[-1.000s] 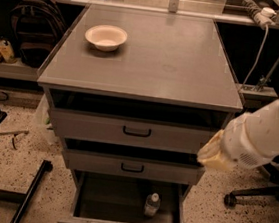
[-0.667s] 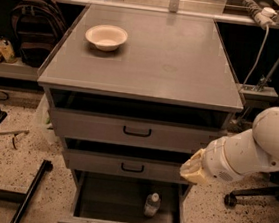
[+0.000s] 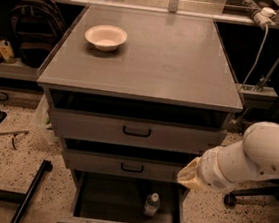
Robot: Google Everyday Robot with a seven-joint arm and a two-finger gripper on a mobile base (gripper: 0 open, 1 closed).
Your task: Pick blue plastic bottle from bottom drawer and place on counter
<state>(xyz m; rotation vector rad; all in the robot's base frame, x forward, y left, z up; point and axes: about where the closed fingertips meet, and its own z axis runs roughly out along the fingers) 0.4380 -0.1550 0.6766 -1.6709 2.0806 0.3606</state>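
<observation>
The blue plastic bottle (image 3: 152,204) stands upright in the open bottom drawer (image 3: 94,199), right of its middle, white cap on top. My white arm reaches in from the right. Its tan end with the gripper (image 3: 188,175) hangs in front of the right end of the middle drawer, above and slightly right of the bottle, not touching it. The counter (image 3: 155,60) is the grey cabinet top above.
A white bowl (image 3: 106,37) sits on the counter's back left. The two upper drawers (image 3: 137,132) stand slightly open. A backpack (image 3: 35,33) is on a shelf at left, a black stand (image 3: 29,194) on the floor, and a chair base (image 3: 250,196) at right.
My arm has swung left and downward, from beside the cabinet's right edge to in front of the middle drawer's right end. The bottle and bowl have not moved.
</observation>
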